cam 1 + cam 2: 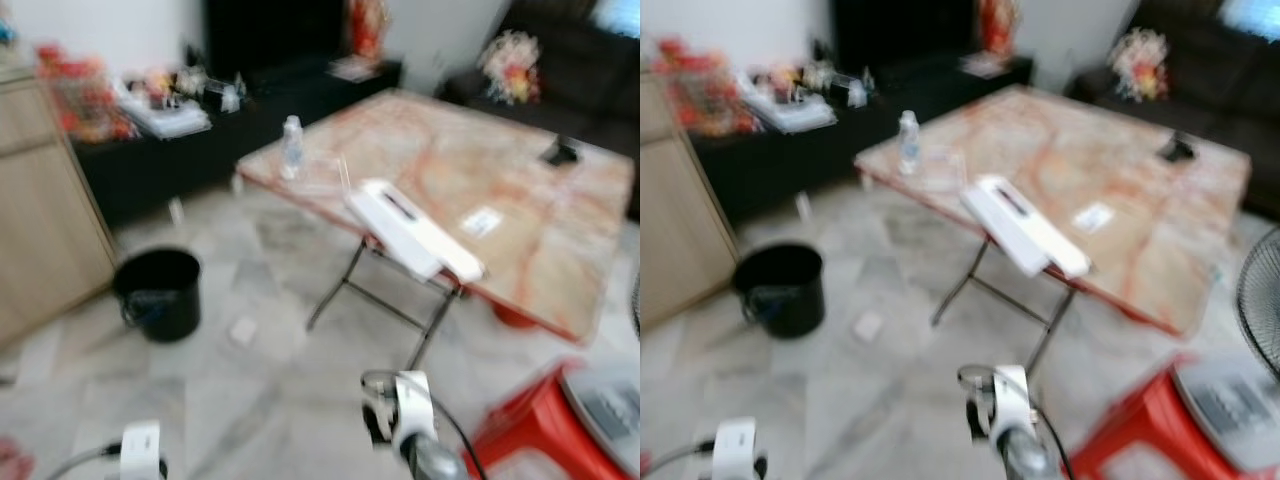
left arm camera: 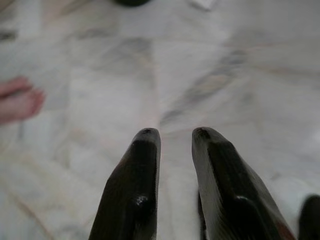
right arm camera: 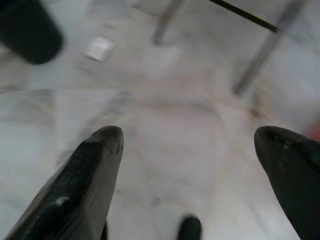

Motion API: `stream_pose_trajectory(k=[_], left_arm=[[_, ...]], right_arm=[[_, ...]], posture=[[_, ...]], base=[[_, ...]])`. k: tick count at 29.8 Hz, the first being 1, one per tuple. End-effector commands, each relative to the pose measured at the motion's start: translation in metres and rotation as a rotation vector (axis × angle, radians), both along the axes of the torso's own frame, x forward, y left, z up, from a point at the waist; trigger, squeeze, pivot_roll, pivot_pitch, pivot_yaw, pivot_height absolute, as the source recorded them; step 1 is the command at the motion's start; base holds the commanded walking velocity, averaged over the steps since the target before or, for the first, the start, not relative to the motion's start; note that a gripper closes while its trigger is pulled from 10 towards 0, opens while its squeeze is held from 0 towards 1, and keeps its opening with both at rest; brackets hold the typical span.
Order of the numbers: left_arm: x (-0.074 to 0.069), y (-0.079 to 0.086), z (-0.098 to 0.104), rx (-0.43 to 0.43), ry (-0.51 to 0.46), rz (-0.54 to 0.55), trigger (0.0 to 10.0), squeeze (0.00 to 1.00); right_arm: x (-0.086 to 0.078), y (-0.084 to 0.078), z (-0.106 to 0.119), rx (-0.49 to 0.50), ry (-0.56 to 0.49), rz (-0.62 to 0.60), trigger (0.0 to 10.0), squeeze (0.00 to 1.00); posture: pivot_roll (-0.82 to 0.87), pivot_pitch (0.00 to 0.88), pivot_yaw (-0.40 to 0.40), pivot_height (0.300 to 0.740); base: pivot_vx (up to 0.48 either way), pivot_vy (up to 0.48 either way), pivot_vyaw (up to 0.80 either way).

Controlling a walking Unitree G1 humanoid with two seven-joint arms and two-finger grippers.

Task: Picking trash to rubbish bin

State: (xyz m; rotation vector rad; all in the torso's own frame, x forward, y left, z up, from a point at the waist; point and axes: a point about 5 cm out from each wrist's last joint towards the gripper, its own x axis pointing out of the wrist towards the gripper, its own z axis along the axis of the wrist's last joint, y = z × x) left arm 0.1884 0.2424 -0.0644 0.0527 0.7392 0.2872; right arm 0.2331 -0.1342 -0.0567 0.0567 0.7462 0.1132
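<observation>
A small white scrap of trash (image 1: 243, 331) lies on the marble floor, a short way right of the black rubbish bin (image 1: 158, 293), which stands open and upright. In the right wrist view the scrap (image 3: 98, 48) and the bin (image 3: 27, 30) lie ahead, well beyond the fingers. My right gripper (image 3: 192, 135) is wide open over bare floor with nothing in it. My left gripper (image 2: 173, 132) hangs well above the floor, its fingers close together and holding nothing. Both arms show at the bottom edge of the blurred eye views.
A folding marble-top table (image 1: 520, 180) carries a plastic bottle (image 1: 291, 147) and a long white box (image 1: 410, 228) overhanging its edge. A red stool (image 1: 540, 420) is near right, a wooden cabinet (image 1: 40, 200) left, a fan (image 1: 1262, 300) far right. A person's foot (image 2: 17, 100) rests on the floor.
</observation>
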Motion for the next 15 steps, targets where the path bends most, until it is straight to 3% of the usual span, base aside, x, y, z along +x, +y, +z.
stream_pose_trajectory(k=[1, 15], left_arm=[[-0.004, -0.0011, -0.0029, -0.011, 0.02, 0.001, 10.0, 0.0], [-0.0084, -0.0008, -0.0048, -0.016, 0.027, -0.003, 10.0, 0.0]], right_arm=[[0.0029, -0.0008, 0.0018, -0.004, -0.006, -0.001, 10.0, 0.0], [0.0011, 0.0009, 0.0007, -0.006, -0.001, 0.014, 10.0, 0.0]], posture=[[0.05, 0.0, -0.043, 0.74], [0.05, 0.0, -0.046, 0.74]], base=[[0.0, 0.0, -0.7], [0.0, 0.0, -0.7]])
